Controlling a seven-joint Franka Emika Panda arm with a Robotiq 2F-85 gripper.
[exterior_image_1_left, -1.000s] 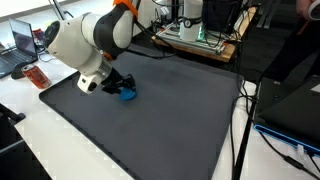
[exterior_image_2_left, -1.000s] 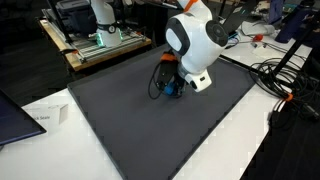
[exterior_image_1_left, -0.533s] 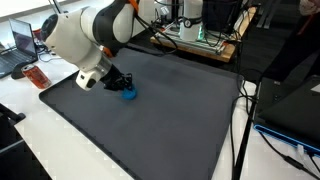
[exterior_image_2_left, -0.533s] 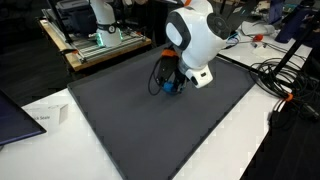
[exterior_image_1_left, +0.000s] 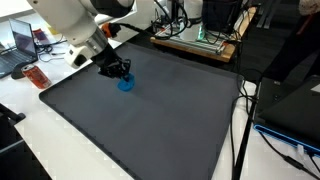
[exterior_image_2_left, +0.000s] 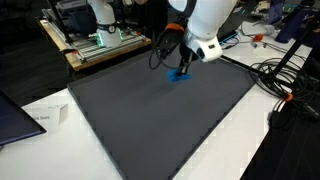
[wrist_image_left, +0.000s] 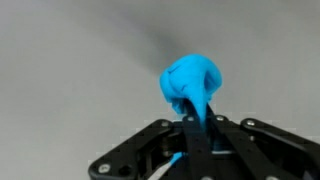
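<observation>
The gripper (wrist_image_left: 194, 122) is pinching a small blue crumpled object (wrist_image_left: 192, 82). In the wrist view its black fingers (wrist_image_left: 186, 132) meet at the centre, with a strip of the blue material caught between them. The bulk of the object bulges out at 12 o'clock from the tips.

In both exterior views the gripper (exterior_image_1_left: 120, 74) points down over a dark grey mat (exterior_image_1_left: 150, 120) on the white tabletop (exterior_image_1_left: 45, 150), and the blue object (exterior_image_1_left: 125, 84) hangs at its tips. The object is clear of the mat. In an exterior view it sits toward the mat's 10 o'clock corner. A red item (exterior_image_1_left: 37, 77) lies on the tabletop at 9 o'clock from the object, well apart. In an exterior view, black cables (exterior_image_2_left: 282, 82) trail at 3 o'clock off the mat.
</observation>
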